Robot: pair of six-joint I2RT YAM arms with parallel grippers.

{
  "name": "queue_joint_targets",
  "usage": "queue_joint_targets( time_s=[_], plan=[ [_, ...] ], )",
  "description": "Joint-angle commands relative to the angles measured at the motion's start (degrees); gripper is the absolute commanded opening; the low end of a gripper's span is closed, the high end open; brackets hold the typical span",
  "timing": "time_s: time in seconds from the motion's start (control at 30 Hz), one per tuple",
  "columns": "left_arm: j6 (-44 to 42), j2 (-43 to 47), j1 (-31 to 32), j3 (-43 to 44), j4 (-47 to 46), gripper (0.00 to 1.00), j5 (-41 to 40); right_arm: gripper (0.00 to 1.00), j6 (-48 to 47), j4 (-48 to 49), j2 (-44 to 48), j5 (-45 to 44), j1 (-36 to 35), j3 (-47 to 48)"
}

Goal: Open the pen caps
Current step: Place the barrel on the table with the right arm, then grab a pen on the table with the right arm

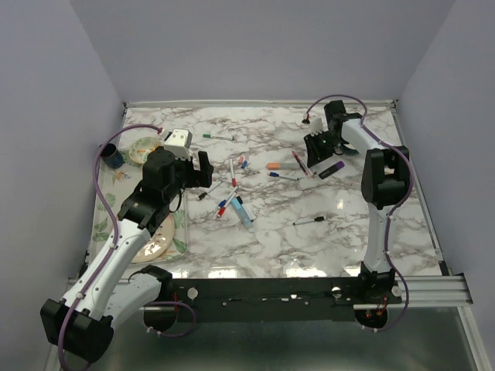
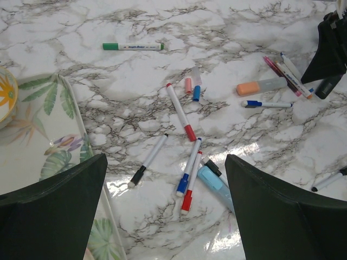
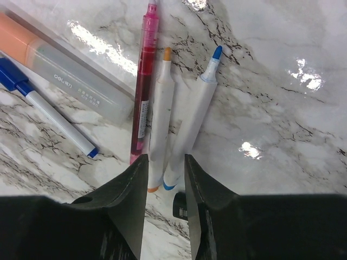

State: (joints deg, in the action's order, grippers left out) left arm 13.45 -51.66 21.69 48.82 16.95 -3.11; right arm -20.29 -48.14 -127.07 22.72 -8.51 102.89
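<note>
Nearest the arm bases, a lone black-tipped pen (image 1: 309,221) is being shown lying by itself on the marble table (image 1: 340,247), well apart from the other pens. On the left, a plate (image 1: 158,239) is being carried by the floral tray (image 1: 104,224). Above the tray's inner edge the left gripper (image 1: 203,170) is being held with its jaws spread wide and nothing between them. Just beyond its fingers (image 2: 287,211), a loose cluster is being framed: a light-blue highlighter (image 2: 216,184), a red-capped pen (image 2: 190,187), a blue-capped pen (image 2: 188,167) and a black-capped white pen (image 2: 147,161), all with caps still seated. Farther on, a long red pen (image 2: 180,111) is being seen lying at an angle. Just past its far end, two loose pen caps (image 2: 188,85), one pink and one blue, are lying side by side on the marble. To the right, an orange highlighter (image 2: 260,86) and a slim blue pen (image 2: 265,103) are lying near each other. Beside them the right gripper (image 3: 165,162) is being held low over the table, its jaws partly apart around the tail ends of an orange-tipped pen (image 3: 161,108) and a blue-tipped pen (image 3: 196,108). Both felt tips are bare, and whether the pads are pressing on the barrels cannot be told. A pink pen (image 3: 143,81) is lying just beside these two. Farthest away, a green-capped pen (image 1: 219,137) is lying alone, and a bowl (image 1: 145,147) and a blue cup (image 1: 113,158) are being held at the tray's far end.
</note>
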Motion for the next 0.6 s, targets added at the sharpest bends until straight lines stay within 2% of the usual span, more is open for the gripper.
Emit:
queue_joint_targets(
  time_s=[0.0,0.2,0.57],
  plan=[
    [-0.6,0.1,-0.3,-0.4,-0.4,0.99,-1.3,0.40,0.4,-0.5,2.8,1.7,0.1,-1.5],
    [-0.6,0.0,-0.3,-0.4,-0.5,0.99,-1.1,0.46,0.0,1.6,7.4,0.8,0.0,-5.2],
    [-0.5,0.1,-0.3,-0.5,-0.6,0.99,-0.8,0.49,-0.9,6.5,20.6,2.2,0.0,-16.9]
  ],
)
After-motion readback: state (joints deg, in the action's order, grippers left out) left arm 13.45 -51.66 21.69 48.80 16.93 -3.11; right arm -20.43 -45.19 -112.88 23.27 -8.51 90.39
